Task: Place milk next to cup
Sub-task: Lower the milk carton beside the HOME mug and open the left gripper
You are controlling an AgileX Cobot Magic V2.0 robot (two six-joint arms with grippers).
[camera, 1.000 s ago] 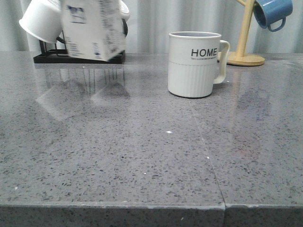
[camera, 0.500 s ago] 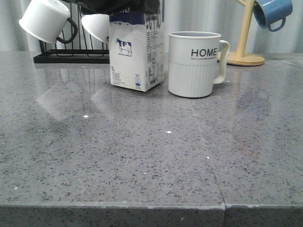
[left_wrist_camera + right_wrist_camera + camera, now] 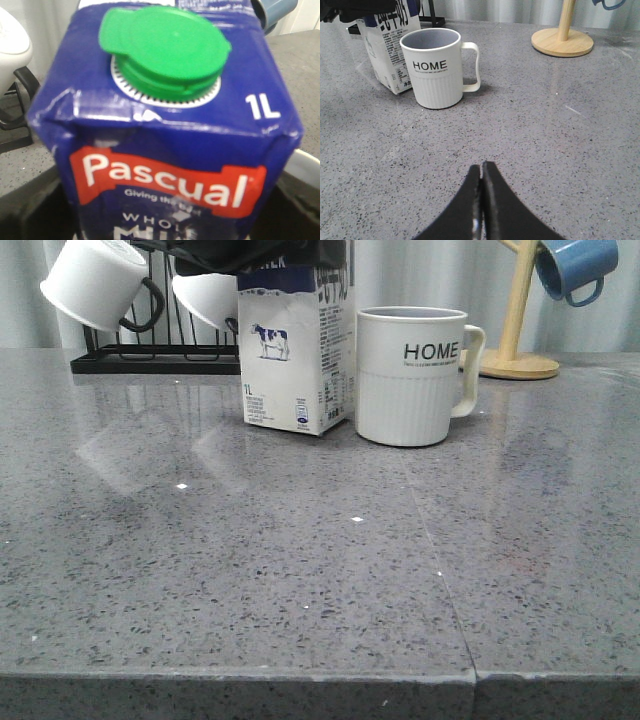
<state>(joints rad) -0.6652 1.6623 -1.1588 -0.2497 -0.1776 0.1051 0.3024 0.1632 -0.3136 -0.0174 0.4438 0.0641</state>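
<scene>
Front view crops the left hand (image 3: 250, 252) atop milk (image 3: 297, 360); grip open.

Blue-topped milk (image 3: 296, 350), green cap (image 3: 165, 45)

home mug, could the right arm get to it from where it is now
Probably yes. In the right wrist view only bare countertop lies between the shut right end effector and the mug, whose handle faces that open side; the milk carton stands on the far side.

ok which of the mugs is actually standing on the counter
Only the white HOME mug, upright beside the milk carton. The two plain white mugs hang on the black rack, and the blue mug hangs from the wooden stand.
</scene>
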